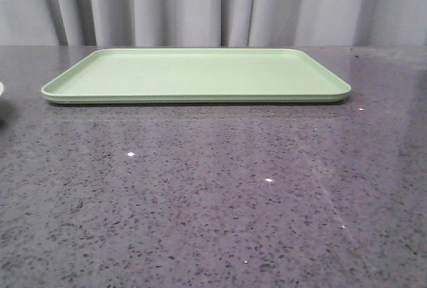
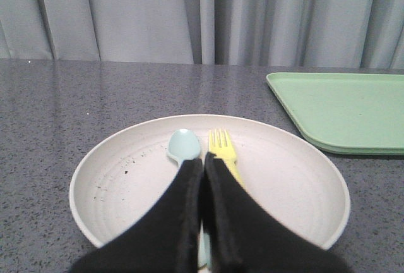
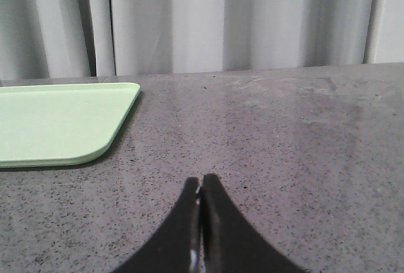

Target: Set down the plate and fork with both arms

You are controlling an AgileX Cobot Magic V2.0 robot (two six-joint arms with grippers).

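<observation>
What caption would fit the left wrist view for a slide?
Left gripper, shut, above a plate holding a fork and a spoon; a tray lies beside.

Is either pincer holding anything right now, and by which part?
Nothing is held. Left pincer hangs shut over the round cream plate; right pincer is shut over bare table.

Glossy speckled stone-like table (image 1: 200,195), matt plastic tray (image 1: 193,75), smooth matt plate (image 2: 284,178), cloth curtain (image 1: 200,1)
</observation>
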